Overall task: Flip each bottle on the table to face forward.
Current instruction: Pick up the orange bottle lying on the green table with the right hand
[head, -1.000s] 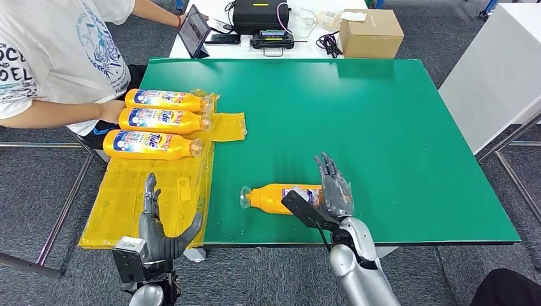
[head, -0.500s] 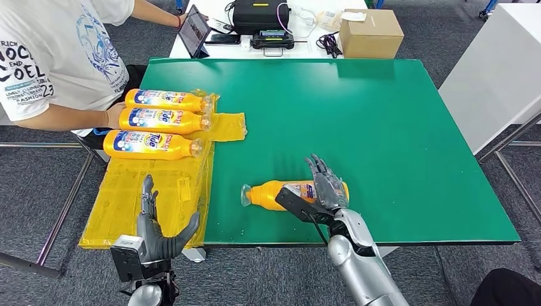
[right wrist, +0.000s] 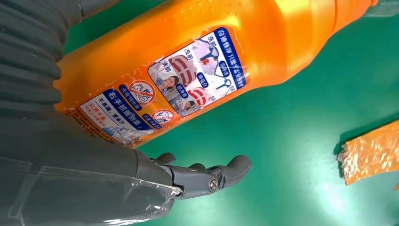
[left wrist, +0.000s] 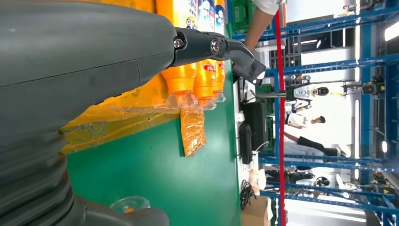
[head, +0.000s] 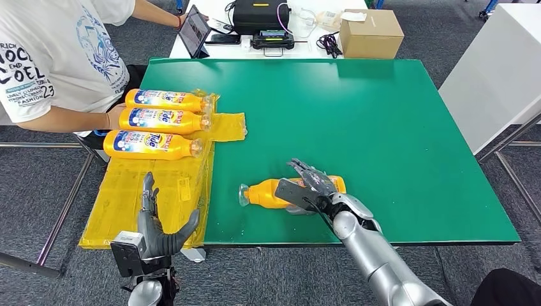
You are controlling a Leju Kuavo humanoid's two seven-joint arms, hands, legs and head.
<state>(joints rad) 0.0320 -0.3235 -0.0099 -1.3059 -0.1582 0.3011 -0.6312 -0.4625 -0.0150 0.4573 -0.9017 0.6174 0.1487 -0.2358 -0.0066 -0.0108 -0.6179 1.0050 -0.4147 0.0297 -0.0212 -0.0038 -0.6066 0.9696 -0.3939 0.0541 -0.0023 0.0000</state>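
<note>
Right hand (head: 314, 185) lowered onto bottle (head: 274, 194), fingers spread, back label up

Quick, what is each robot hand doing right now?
Left hand: open, holding nothing.
Right hand: over the bottle on the table, fingers apart; it is not gripping yet.

You've got bright, even overhead light in the head view, sharp throughout, with only short soft shadows under the cardboard box (head: 370, 33) behind the green table (head: 383, 127). Left wrist view blows out to white behind the blue racking (left wrist: 371, 113), and the left hand (left wrist: 70, 70) up close is soft. Right wrist view is crisp on the bottle (right wrist: 207, 70) label, with mild sheen on the plastic.
</note>
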